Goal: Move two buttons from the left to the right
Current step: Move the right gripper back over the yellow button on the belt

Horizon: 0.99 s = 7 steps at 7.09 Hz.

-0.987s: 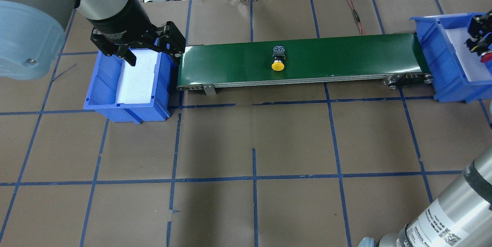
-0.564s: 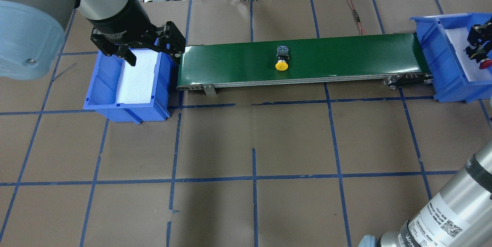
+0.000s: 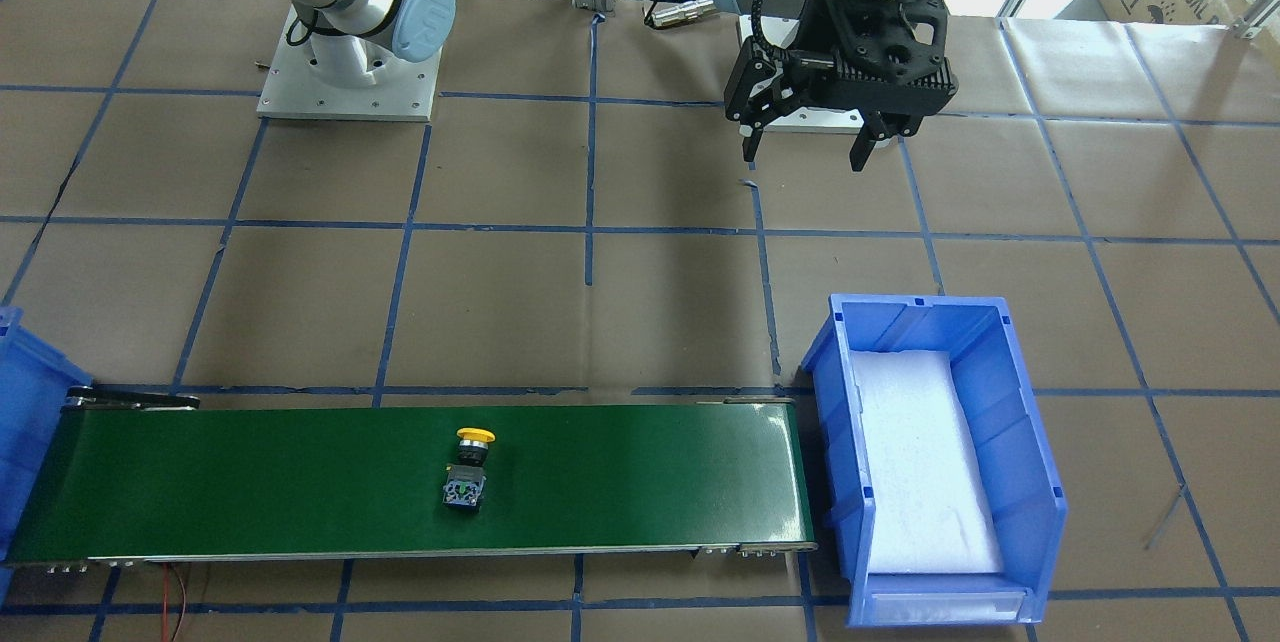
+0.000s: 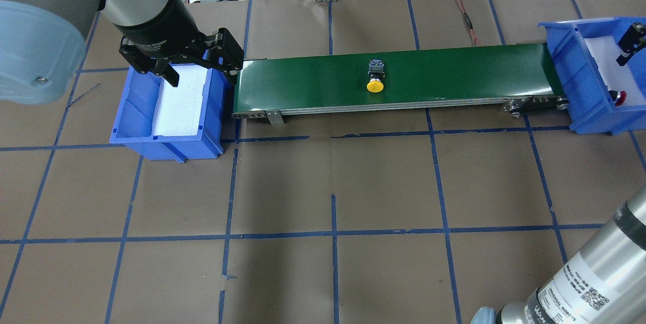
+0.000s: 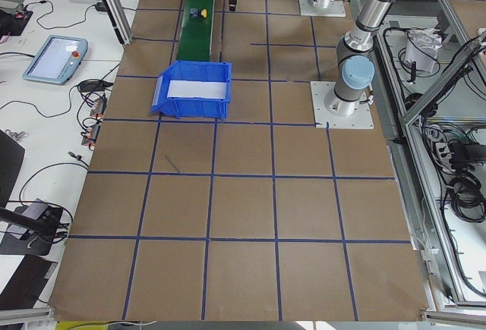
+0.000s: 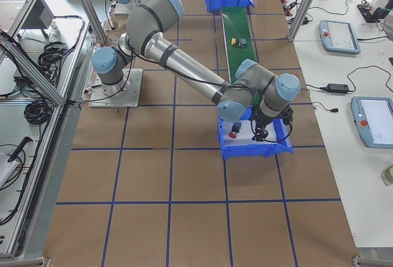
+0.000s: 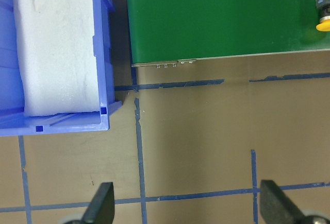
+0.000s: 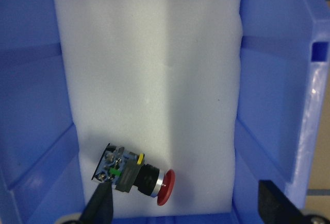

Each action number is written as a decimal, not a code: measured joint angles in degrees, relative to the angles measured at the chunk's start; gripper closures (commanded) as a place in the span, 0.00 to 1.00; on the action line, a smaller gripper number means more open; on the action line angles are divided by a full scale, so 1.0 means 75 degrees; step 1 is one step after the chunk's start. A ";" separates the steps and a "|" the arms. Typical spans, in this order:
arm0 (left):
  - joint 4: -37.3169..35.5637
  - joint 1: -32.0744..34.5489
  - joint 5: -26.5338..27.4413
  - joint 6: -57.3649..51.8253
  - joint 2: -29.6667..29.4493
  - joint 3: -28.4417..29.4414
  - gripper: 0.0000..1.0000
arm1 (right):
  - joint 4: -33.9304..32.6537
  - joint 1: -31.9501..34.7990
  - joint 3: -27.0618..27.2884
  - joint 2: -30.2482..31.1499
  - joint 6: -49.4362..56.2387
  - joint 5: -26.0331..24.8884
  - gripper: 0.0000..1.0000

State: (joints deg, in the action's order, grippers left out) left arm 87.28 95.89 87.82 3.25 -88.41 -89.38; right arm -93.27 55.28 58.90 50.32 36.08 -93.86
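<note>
Red-capped push-button dropped onto white foam of blue plastic bin; whole in wrist view, bin wall hides body overhead. Yellow-capped push-button rode green belt rightward. Left gripper, right gripper spread, empty.

The wall of the blue bin hides most of the red button. The three o'clock edge crops the right gripper.

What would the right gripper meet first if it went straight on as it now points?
Probably the white foam in the blue bin, though one finger might catch the red button; depth is unclear.
</note>
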 measured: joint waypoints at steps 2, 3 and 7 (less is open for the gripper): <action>0.0000 -0.0001 0.0008 0.0000 0.0007 0.0000 0.00 | 0.0721 0.0742 -0.0254 0.0459 -0.0177 0.0147 0.00; 0.0000 0.0000 0.0008 0.0000 0.0010 0.0000 0.00 | 0.0969 0.1321 -0.0246 0.0707 -0.0498 0.0178 0.00; 0.0000 -0.0001 0.0009 0.0000 0.0010 0.0000 0.00 | 0.1003 0.3566 0.0609 0.0799 -0.2988 0.0363 0.00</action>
State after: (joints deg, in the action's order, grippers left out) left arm 87.28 95.88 87.89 3.25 -88.33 -89.39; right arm -85.74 82.02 63.47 56.31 13.67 -91.13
